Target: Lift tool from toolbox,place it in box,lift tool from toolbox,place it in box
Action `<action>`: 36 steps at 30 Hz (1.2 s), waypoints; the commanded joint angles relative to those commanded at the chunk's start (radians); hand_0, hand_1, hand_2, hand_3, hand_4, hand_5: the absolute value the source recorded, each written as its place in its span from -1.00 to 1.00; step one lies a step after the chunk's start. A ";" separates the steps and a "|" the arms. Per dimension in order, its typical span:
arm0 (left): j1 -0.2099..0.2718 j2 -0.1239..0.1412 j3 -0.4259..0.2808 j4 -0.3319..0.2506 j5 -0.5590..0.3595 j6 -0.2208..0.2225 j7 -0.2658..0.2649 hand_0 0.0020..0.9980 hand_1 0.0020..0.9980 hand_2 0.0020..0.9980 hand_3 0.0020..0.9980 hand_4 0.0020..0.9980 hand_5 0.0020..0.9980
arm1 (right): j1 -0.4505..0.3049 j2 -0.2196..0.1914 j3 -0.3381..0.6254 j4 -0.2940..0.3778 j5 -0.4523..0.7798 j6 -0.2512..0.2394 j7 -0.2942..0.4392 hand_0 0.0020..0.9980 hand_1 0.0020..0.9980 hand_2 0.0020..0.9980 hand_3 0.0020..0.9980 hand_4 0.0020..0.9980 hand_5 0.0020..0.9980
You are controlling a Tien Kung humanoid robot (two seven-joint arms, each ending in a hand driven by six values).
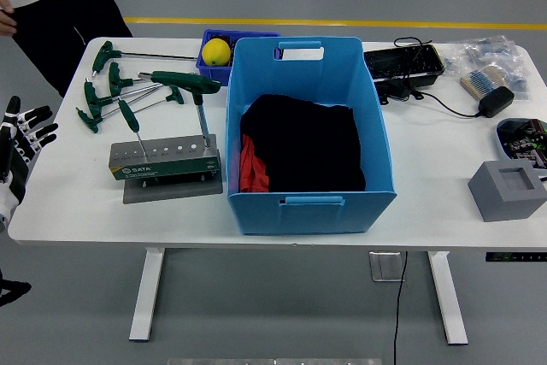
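Two green T-handled steel hex keys (190, 96) are seen standing upright in the grey-green metal tool stand (164, 161), just left of the smooth blue plastic box (359, 126). The left hand (19, 138) is held at the table's left edge, fingers spread, nothing grasped.

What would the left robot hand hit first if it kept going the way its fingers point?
Probably the loose green T-handle hex keys lying left of the tool stand. The left robot hand, fingers spread, points up-right over bare table, though depth is unclear.
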 joint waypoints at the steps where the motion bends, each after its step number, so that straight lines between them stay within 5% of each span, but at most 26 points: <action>1: 0.000 0.000 0.000 0.000 0.000 0.000 0.000 0.56 0.54 0.65 0.46 0.84 1.00 | 0.000 0.000 0.000 0.000 0.000 0.000 0.000 0.37 0.33 0.46 0.14 0.60 0.35; 31: -0.004 0.002 0.003 0.002 0.002 -0.001 -0.001 0.56 0.54 0.65 0.46 0.85 1.00 | -0.001 0.001 0.005 -0.001 -0.005 0.002 -0.002 0.37 0.33 0.46 0.14 0.60 0.35; 36: -0.005 0.015 0.017 -0.009 0.022 0.032 -0.031 0.56 0.54 0.65 0.46 0.85 1.00 | -0.004 0.001 0.007 -0.001 -0.006 0.003 -0.003 0.37 0.33 0.46 0.14 0.60 0.35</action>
